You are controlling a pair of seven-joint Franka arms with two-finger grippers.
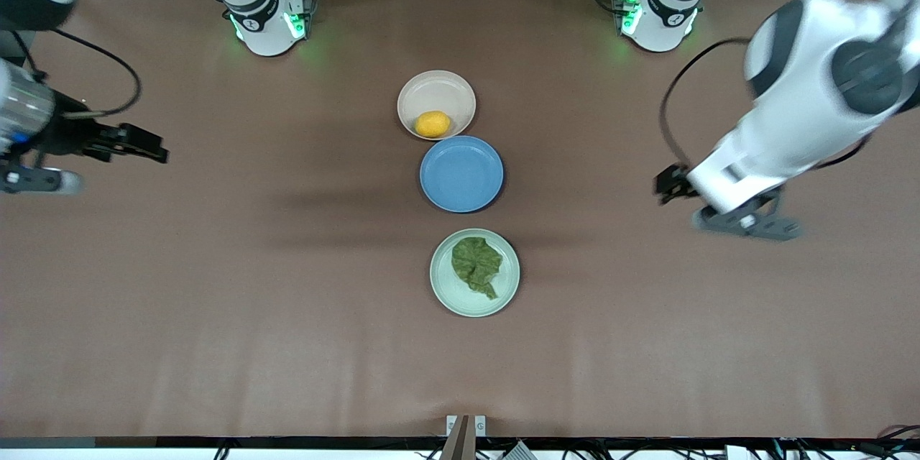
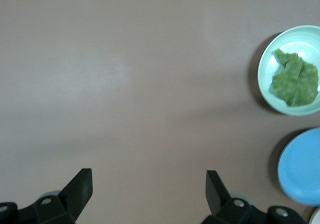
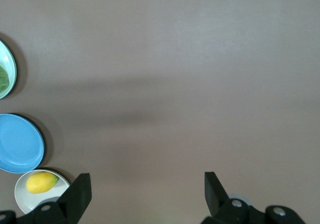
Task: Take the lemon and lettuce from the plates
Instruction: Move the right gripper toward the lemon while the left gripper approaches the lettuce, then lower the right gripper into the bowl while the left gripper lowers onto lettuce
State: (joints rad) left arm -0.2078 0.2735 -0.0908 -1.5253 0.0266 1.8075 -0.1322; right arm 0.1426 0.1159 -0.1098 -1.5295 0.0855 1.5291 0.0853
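Observation:
The lemon [image 1: 433, 123] lies in the beige-pink plate [image 1: 435, 88], the plate closest to the robots' bases. The lettuce [image 1: 475, 264] lies flat in the mint green plate [image 1: 451, 290], the plate nearest the front camera. My left gripper [image 1: 667, 185] is open and empty over bare table toward the left arm's end; its wrist view shows its gripper [image 2: 148, 186], the lettuce [image 2: 295, 79] and the mint plate [image 2: 295, 36]. My right gripper [image 1: 147, 148] is open and empty over bare table toward the right arm's end; its wrist view shows its gripper [image 3: 147, 186] and the lemon [image 3: 41, 182].
An empty blue plate [image 1: 461, 173] sits between the two task plates, touching the beige-pink one. It also shows in the left wrist view [image 2: 302, 166] and the right wrist view [image 3: 20, 143]. Brown table surface stretches wide around the row of plates.

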